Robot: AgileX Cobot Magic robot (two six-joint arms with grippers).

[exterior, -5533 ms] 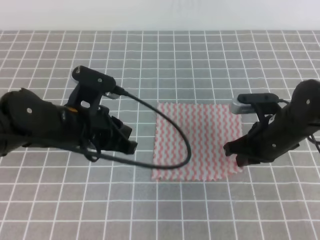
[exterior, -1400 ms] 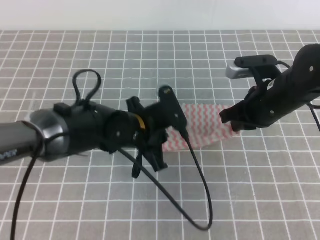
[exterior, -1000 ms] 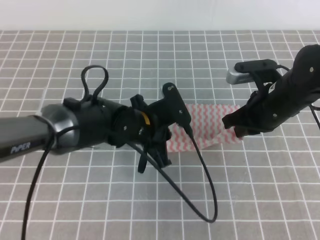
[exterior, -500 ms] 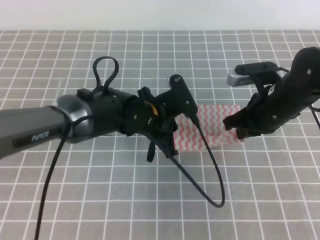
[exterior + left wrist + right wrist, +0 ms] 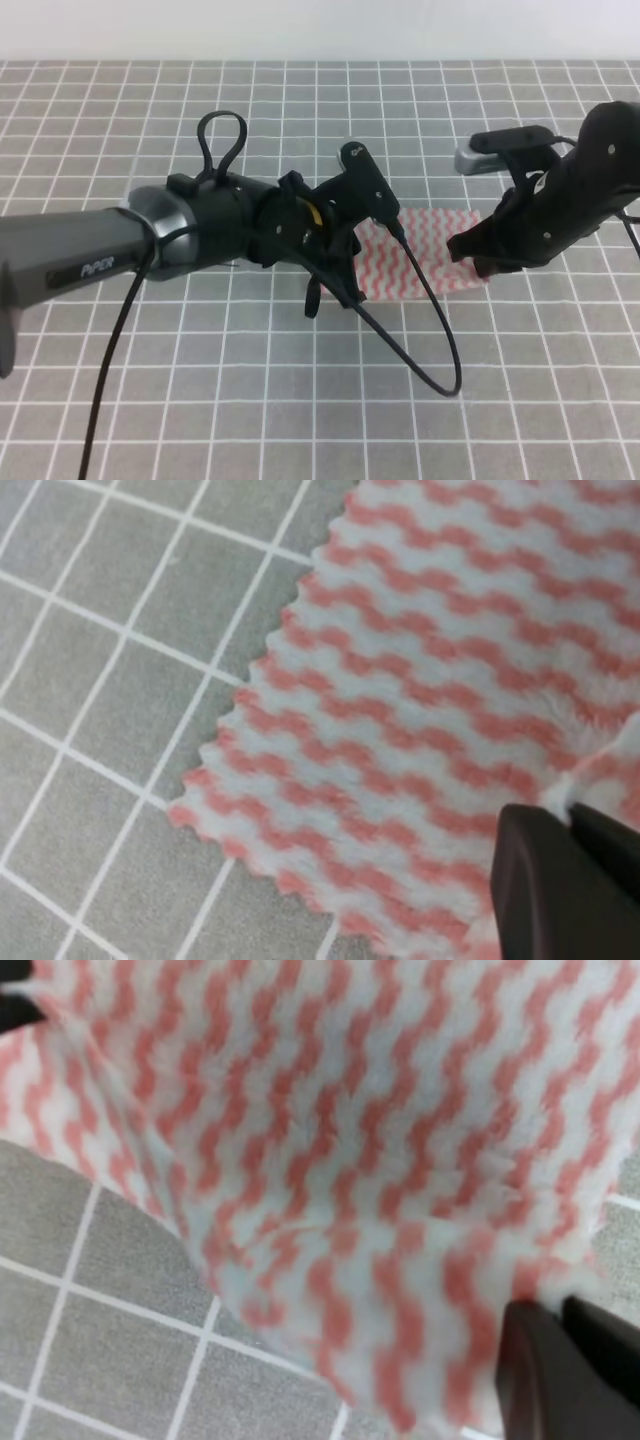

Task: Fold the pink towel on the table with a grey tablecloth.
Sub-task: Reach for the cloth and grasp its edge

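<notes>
**A:** Pink towel (image 5: 425,255) — where do you have it on your overhead view?

**B:** Item one: you have it right of centre on the counter (image 5: 300,400), a short band of wavy pink-and-white stripes showing between your two arms. Its left part is hidden behind the left arm's wrist.

**A:** Starting at the left, then. Left tool?

**B:** Item two: left tool (image 5: 335,290), on a long arm that reaches from your left edge across the middle, with a black cable looping down in front of it. On your left wrist view the dark fingertips (image 5: 560,885) sit pressed together at the lower right with a tuft of towel (image 5: 430,700) pinched between them. The zigzag-cut edge and one corner of the cloth lie over the grey grid below.

**A:** And to the right?

**B:** Item three: right tool (image 5: 470,262), at the towel's right end, under a silver-and-black wrist camera (image 5: 500,150). On your right wrist view its fingertips (image 5: 560,1370) are likewise closed, with cloth gripped at the lower right; the towel (image 5: 330,1160) fills most of that frame and hangs in a soft fold above the grey squares.

**A:** Does the cloth lie flat?

**B:** You cannot tell from overhead; the right wrist view shows it draped.
</notes>
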